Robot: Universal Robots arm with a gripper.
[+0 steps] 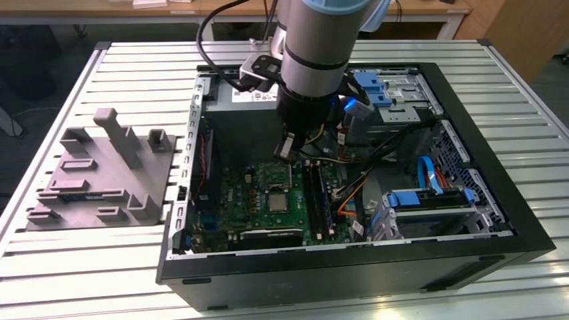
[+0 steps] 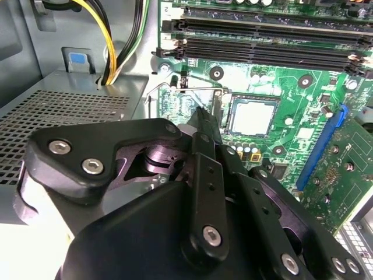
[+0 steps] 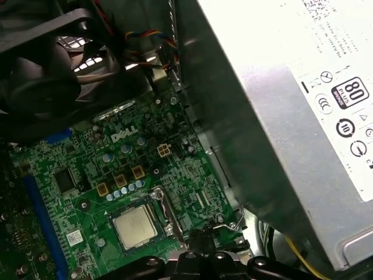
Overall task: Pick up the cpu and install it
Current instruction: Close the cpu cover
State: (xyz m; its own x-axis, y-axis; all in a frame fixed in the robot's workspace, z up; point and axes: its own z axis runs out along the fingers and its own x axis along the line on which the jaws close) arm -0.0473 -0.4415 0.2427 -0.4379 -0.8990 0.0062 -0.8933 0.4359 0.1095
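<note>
Inside the open computer case (image 1: 498, 200), low over the green circuit board (image 3: 175, 175): the tool (image 1: 286, 150), at the end of the grey arm (image 1: 316, 53) reaching down from above. Drawn in to a narrow point in both wrist views (image 2: 203, 116) (image 3: 204, 238), fingertips together, nothing visible between them; very tip blurred and partly masked by its own black linkage. Not touching the cpu (image 2: 250, 115), just beside it.

Lying flat in its socket on the floor of the case, pale silvery top up: the cpu again (image 3: 135, 226), also seen as a small light square in the exterior view (image 1: 278, 202). Socket edge nearest the tool hidden behind the black fingers, so hard to say whether the retaining frame is up or down. A thin wire lever (image 3: 224, 223) close by the tool tip.

Deeper in the case, beyond the socket: black memory slots (image 2: 262, 46), a long blue slot (image 2: 323, 146) cut off by the frame edge, and a dark fan (image 3: 41, 81) only half lit. Against the case's far wall, a large grey metal box with a white label (image 3: 280, 116), yellow and black cables (image 2: 108, 41) emerging from it. Blue drive brackets (image 1: 427, 197) toward the case's end on the exterior view's right.

Outside the case, on the exterior view's left, on the slatted worktop (image 1: 80, 267): a grey moulded tray (image 1: 98, 173), its recesses clear to make out.
</note>
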